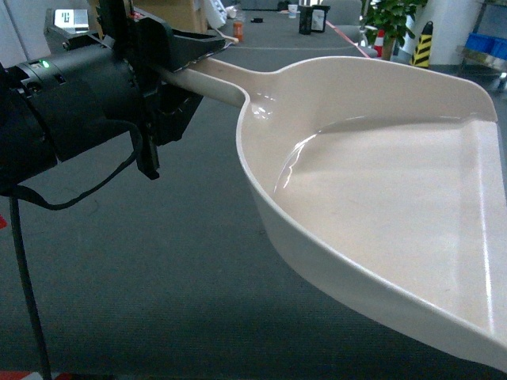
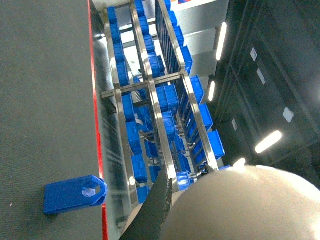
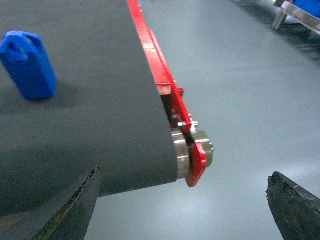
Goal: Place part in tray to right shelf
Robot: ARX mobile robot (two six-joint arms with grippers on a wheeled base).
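Your left gripper (image 1: 170, 75) fingers are clenched on the tray (image 1: 396, 198) handle. Right gripper (image 3: 182, 200) fingers are spread, grasping nothing. The part (image 3: 27, 65) stands upright on the belt, up-left of them, well back from the red edge rail (image 3: 160, 80); right arm looks nearer.

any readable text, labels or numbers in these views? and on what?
None readable.
White label on the grey box at top left of the head view: too blurred.
White tags on the dark wall in the left wrist view: too small.
The tray and the part: unmarked.

Dark conveyor belt (image 3: 90, 115), red-edged
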